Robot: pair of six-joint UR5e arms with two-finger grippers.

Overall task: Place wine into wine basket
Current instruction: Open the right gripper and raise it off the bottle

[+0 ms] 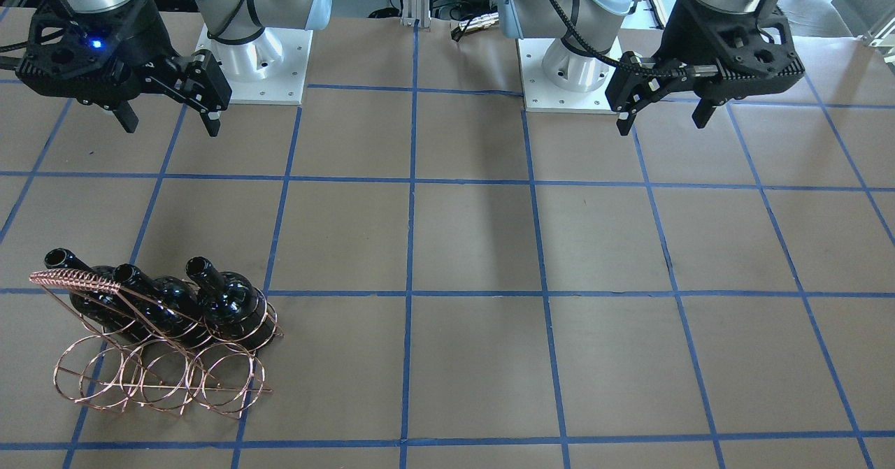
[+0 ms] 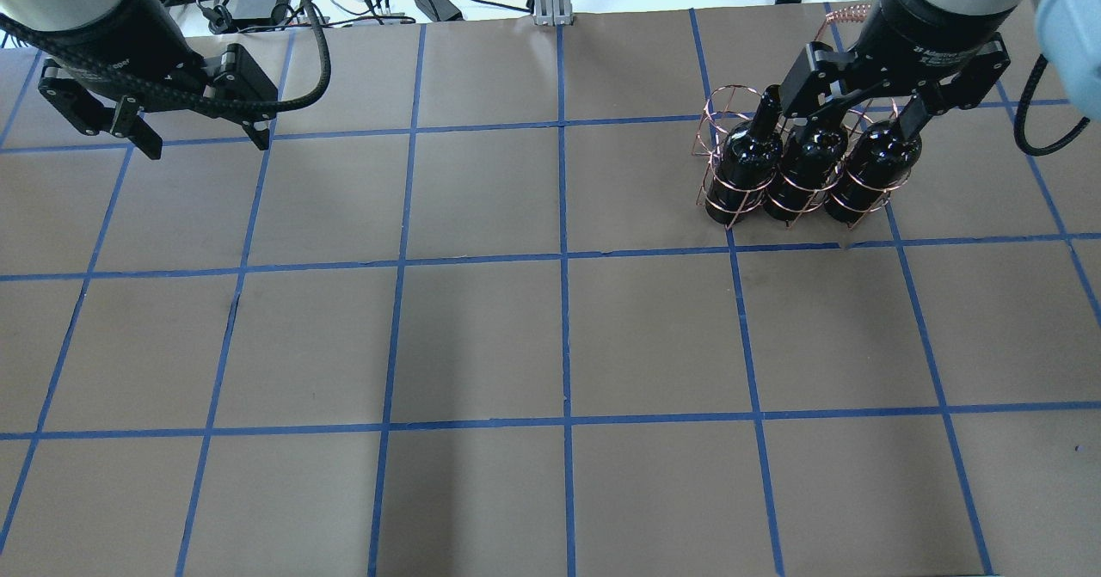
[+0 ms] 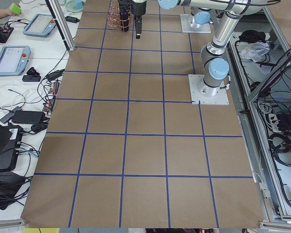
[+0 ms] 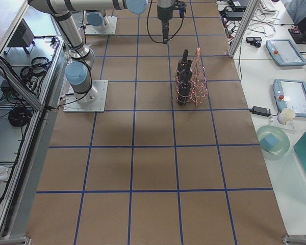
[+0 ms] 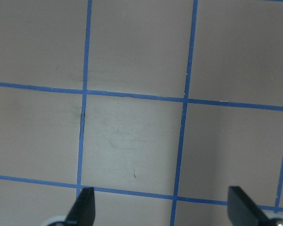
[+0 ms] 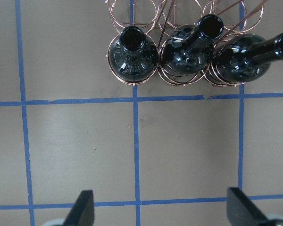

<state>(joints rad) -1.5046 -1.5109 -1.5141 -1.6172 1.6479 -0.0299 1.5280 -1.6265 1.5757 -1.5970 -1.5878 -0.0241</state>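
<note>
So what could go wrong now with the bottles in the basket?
Two things, maybe. The right gripper hangs open near the bottles, so a low swing away could clip a neck. All three glass bottles fill one row of the thin wire basket while the other row is empty, so a bump might tip it.

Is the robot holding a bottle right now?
No, the left gripper and right gripper both hang open and empty, while the three bottles sit in the wine basket.
</note>
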